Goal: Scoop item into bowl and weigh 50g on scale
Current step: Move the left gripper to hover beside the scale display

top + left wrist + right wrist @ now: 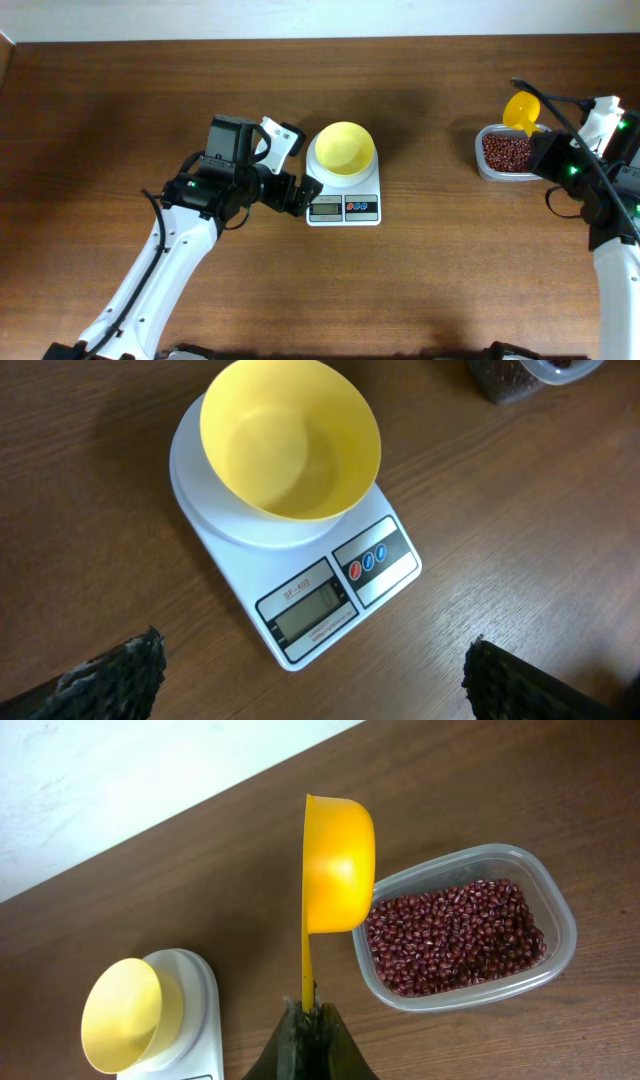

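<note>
The pale-yellow bowl [346,147] stands empty on the white scale [344,207] at the table's middle; both show in the left wrist view, bowl [290,440] and scale [330,600]. My left gripper [305,190] is open and empty, just left of the scale's display. The reddish-brown beans [508,152] fill a clear container [482,160] at the right, also in the right wrist view [455,935]. My right gripper [310,1020] is shut on the handle of a yellow scoop [338,860], held above the container's left end with its cup on edge.
The wooden table's far edge [320,38] meets a white wall. The right arm's black cable [560,100] loops over the container area. The bowl and scale also appear at the lower left of the right wrist view [190,990].
</note>
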`<state>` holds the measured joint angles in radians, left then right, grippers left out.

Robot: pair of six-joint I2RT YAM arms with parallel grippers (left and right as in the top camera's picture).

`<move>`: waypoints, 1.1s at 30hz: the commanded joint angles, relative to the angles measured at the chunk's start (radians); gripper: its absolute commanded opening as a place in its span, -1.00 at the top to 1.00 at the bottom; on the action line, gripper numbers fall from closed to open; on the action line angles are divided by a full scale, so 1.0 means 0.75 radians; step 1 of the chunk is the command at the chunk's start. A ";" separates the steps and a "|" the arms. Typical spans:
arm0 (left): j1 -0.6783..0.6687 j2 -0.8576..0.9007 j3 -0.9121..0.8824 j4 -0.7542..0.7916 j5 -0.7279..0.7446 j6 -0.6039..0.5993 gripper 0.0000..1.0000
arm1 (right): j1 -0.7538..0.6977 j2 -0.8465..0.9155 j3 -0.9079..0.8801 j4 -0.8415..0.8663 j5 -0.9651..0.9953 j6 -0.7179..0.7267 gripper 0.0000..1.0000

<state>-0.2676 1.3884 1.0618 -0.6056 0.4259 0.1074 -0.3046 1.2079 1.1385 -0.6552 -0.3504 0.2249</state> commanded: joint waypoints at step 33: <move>-0.244 -0.176 -0.001 -0.238 -0.415 -0.219 -0.98 | -0.007 0.002 0.016 -0.013 -0.007 -0.016 0.92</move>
<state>-0.4477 1.3079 1.0618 -0.7753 0.1963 -0.0395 -0.3046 1.2095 1.1389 -0.6666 -0.3500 0.2253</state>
